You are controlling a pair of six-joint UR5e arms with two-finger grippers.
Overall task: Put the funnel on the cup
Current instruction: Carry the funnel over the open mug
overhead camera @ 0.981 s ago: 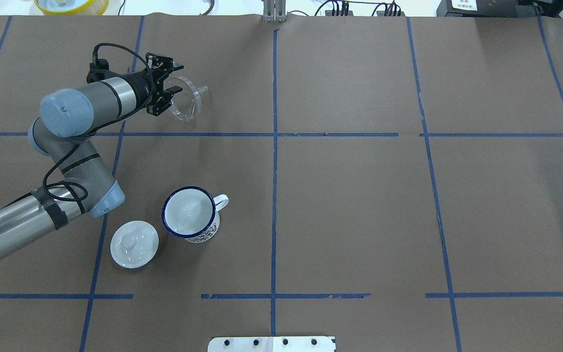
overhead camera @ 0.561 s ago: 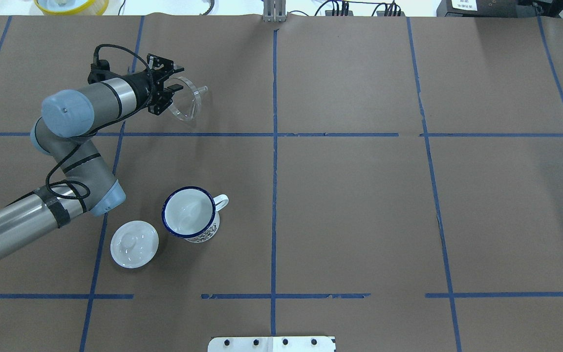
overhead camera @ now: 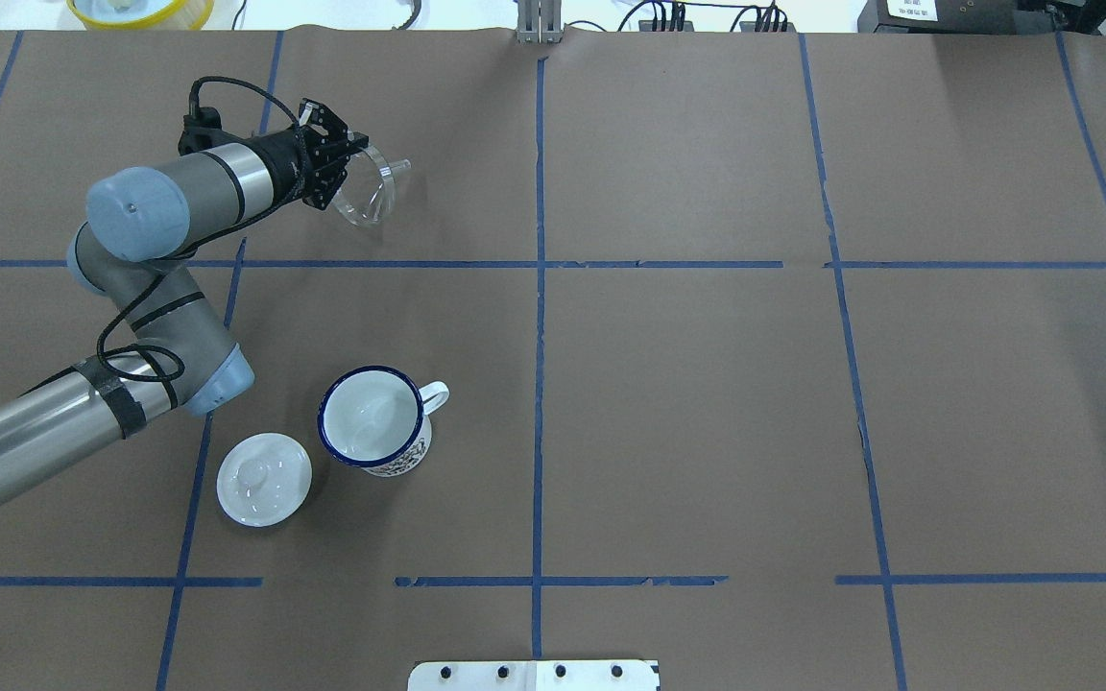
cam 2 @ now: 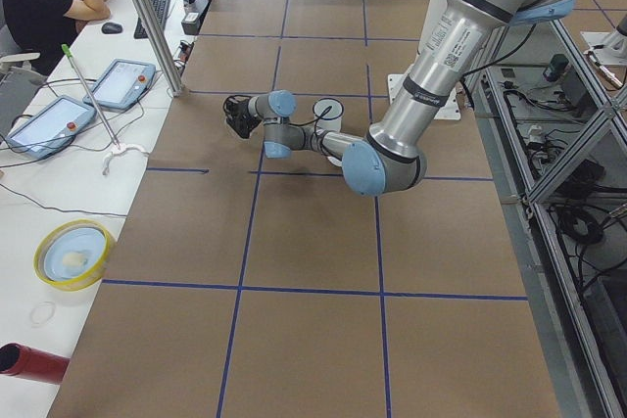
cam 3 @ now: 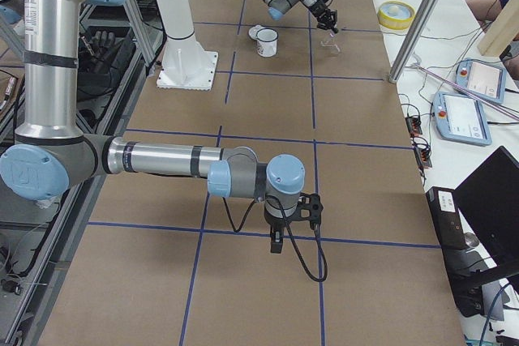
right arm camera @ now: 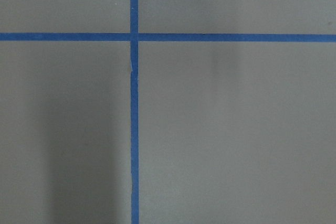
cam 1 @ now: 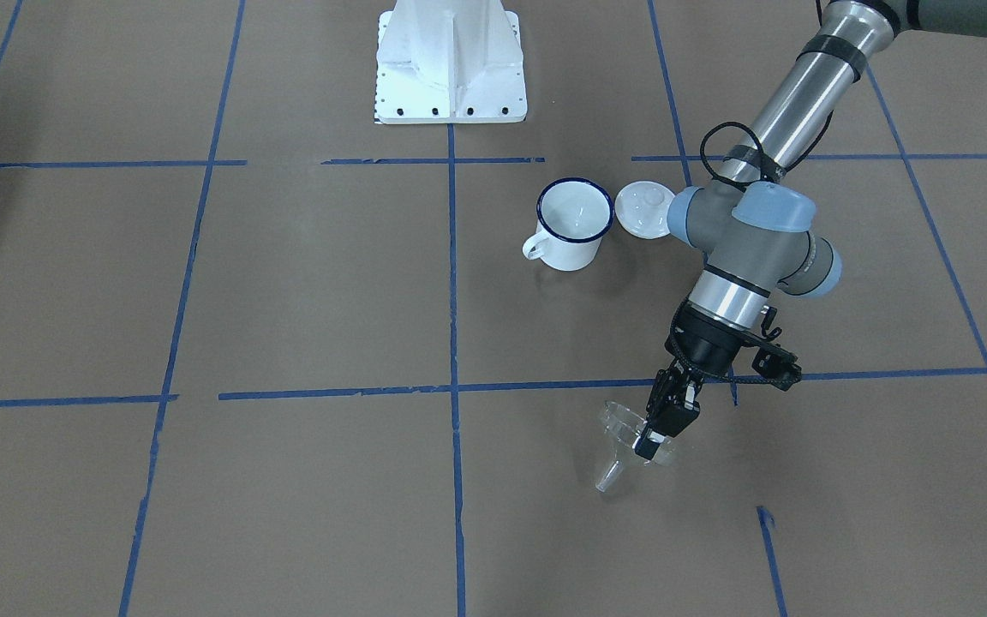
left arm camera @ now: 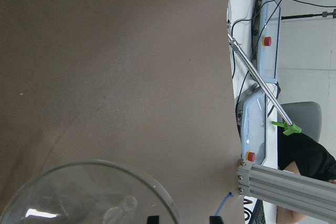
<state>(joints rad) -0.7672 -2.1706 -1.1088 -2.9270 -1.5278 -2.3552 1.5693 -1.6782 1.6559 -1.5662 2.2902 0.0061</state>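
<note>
L claw (overhead camera: 349, 165) clamped on funnel (overhead camera: 372, 192) rim, far-left area of table (overhead camera: 707, 384). Funnel tilted on its side, spout pointing away from the arm; can't tell if it's clear of the table. Cup (overhead camera: 369, 420) upright, well apart from funnel, nearer robot base, w/ lid (overhead camera: 264, 479) just beside it. R claw (cam 3: 276, 242) low over blue tape line, holding nothing visible; wide open.

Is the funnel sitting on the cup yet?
No, the funnel is pinched by its rim in the left gripper, well apart from the cup.
</note>
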